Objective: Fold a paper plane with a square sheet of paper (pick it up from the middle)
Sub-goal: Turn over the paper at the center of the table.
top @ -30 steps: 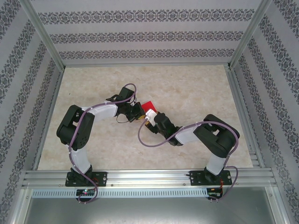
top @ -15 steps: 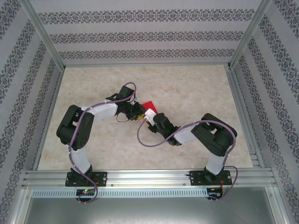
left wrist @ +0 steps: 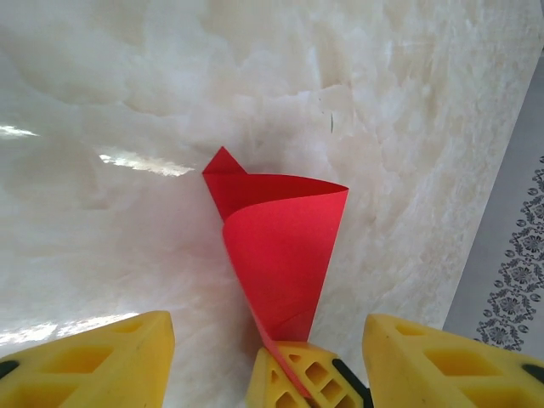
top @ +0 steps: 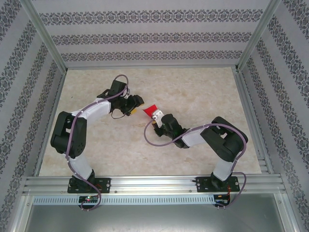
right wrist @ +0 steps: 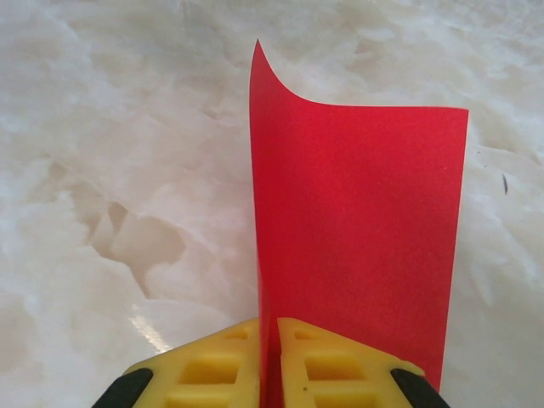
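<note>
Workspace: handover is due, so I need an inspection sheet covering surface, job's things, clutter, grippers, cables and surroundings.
Surface: pale marbled tabletop, glossy, with glare patches.
Job's things: red square sheet of paper, curled over, one edge pinched; no plane shape yet.
Clutter: nothing seen.
Grippers: right gripper shut on the sheet; left gripper open, facing the sheet without touching it.
Cables: purple cable along each arm, with a loose loop beside the right wrist.
Surroundings: aluminium frame, patterned wall panels.
</note>
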Available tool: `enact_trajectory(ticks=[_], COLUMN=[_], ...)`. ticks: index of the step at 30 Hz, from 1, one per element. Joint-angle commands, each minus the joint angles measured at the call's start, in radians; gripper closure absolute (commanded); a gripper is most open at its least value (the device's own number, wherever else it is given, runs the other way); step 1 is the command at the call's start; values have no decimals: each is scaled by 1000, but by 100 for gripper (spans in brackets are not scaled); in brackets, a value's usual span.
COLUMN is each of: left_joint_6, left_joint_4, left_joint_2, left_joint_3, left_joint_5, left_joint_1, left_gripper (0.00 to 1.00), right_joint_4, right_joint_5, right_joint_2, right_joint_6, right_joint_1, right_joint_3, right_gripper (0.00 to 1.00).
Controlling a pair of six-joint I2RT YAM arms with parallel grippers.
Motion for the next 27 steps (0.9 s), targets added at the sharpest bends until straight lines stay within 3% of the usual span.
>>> enact_trajectory(ticks=[1,14,27], left_joint_6=[71,129,153], left_joint_4=[-3,162,175], left_joint_2=[-42,-94,-54], left_joint_3=[-31,-167,-169], left_joint_5=[-20,33,55], left_joint_1=[18,10,-52], left_gripper=[38,31,31], right_joint_4=[-2,-22,-102], right_joint_5=[-91,-225,-293], right_joint_2=[-38,-47,-143], right_joint_6=[117,320,277], right_joint_1=[-18,-130,-157], right_joint_3=[6,15,-40], right_gripper=[89,91,91])
